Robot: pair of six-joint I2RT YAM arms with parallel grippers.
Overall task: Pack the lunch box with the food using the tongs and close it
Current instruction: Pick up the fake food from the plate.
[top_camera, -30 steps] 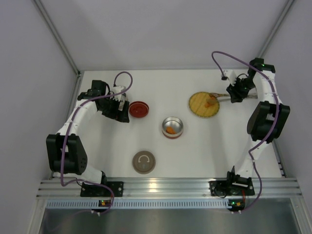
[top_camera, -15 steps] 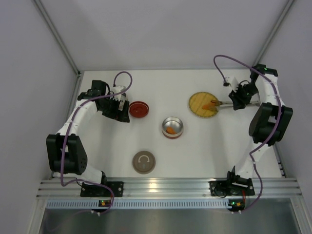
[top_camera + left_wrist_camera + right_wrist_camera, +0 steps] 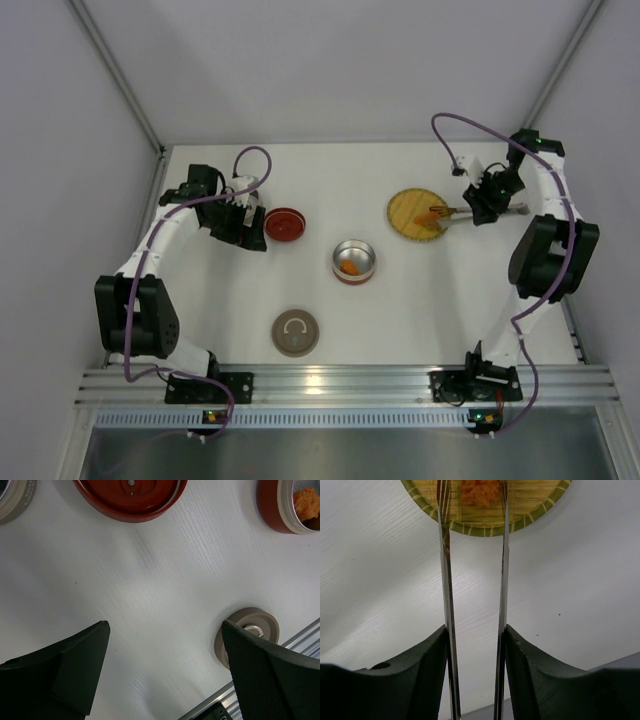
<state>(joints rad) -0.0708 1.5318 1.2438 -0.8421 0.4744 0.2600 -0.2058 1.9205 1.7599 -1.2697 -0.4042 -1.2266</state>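
The left claw (image 3: 243,226) hangs at 9 o'clock on the white counter (image 3: 420,310). Its jaws are wide apart and hold nothing. Touching or just beside it at its 3 o'clock lies a shallow red round dish (image 3: 284,224) with nothing in it. A grey-brown lid (image 3: 295,332) with a ring handle lies toward 6 o'clock. At the centre stands the silver lunch-box tin (image 3: 354,261) on its red base, with one orange chunk (image 3: 349,267) inside. At the tin's 1 o'clock sits the round yellow woven plate (image 3: 408,222), carrying another orange piece (image 3: 480,491). The silver tongs (image 3: 503,580) reach in from the plate's 3 o'clock, their arms parted either side of that piece. The right claw (image 3: 476,630) is clamped on the tongs' arms.
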